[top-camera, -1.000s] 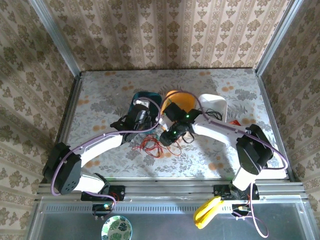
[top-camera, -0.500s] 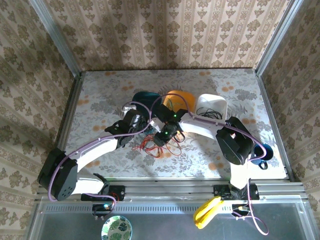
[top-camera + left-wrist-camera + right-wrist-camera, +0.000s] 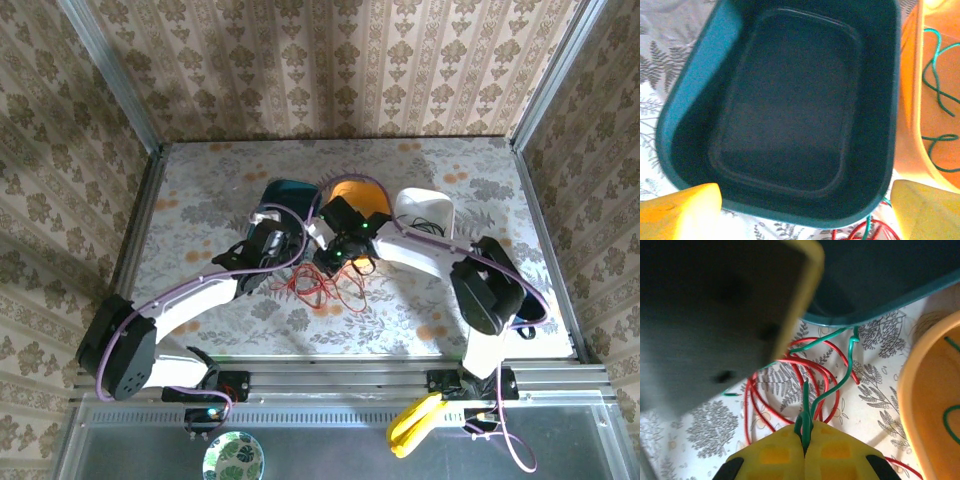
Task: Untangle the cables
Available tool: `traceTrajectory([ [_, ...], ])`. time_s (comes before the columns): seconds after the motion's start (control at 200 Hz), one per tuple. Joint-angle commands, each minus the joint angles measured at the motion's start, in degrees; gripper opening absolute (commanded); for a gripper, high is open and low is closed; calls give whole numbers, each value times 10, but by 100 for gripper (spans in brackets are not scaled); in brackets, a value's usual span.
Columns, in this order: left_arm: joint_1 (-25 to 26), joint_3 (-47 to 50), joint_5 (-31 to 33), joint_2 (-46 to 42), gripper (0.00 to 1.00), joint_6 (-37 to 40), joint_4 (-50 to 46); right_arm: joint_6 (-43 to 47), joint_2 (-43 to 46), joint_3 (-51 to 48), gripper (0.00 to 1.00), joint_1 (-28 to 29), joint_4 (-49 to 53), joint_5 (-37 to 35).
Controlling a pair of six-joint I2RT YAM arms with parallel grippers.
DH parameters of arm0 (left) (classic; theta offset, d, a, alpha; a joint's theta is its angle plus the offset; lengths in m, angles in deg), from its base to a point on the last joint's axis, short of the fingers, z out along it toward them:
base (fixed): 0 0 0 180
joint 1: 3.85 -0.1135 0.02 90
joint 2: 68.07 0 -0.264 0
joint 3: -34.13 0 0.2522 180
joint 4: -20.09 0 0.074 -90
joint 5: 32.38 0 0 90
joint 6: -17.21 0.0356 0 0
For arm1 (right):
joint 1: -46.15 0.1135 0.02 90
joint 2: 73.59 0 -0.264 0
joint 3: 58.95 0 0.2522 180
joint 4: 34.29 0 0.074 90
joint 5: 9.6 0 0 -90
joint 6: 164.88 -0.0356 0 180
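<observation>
With your right claw [image 3: 804, 439] clamped on the green cable [image 3: 849, 360] amid the red cables [image 3: 751, 410] on the bench [image 3: 700, 430], and your left claw [image 3: 802, 215] spread above the teal bin [image 3: 690, 90], you'd likely next draw it free slowly.

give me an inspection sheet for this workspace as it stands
surface: floral tablecloth, lying flat
job's things: red cables tangled on the tablecloth; green cable lifted from them; green cables in orange bin; black cables in white bin; teal bin, nothing seen inside
clutter: yellow object, patterned bowl, both below near rail
grippers: left gripper open over teal bin; right gripper shut on green cable
cables: lilac arm cables along the arms
surroundings: patterned wallpaper, aluminium frame
</observation>
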Motion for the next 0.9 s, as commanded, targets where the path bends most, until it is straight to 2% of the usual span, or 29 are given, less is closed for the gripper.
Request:
traceTrajectory([
  [0.0, 7, -20, -14, 21, 89, 18, 14, -5, 60, -16, 0, -3, -16, -12],
  [0.12, 12, -29, -17, 40, 88, 18, 21, -8, 97, -38, 0, -4, -15, -53],
  [0.355, 18, -37, -34, 61, 87, 22, 28, 0, 143, -79, 1, -1, -41, -188],
  [0.48, 22, -40, -51, 66, 87, 33, 32, 16, 148, -87, 1, 3, -56, -270],
  [0.62, 23, -41, -98, 71, 86, 58, 51, 28, 144, -92, 1, 2, -75, -307],
  [0.75, 23, -45, -125, 76, 86, 73, 52, 6, 114, -70, 0, -7, -60, -369],
  [0.8, 23, -47, -127, 77, 86, 74, 51, -9, 102, -60, 0, -17, -53, -371],
  [0.895, 26, -48, -123, 75, 86, 75, 49, -31, 88, -49, 1, -42, -58, -331],
])
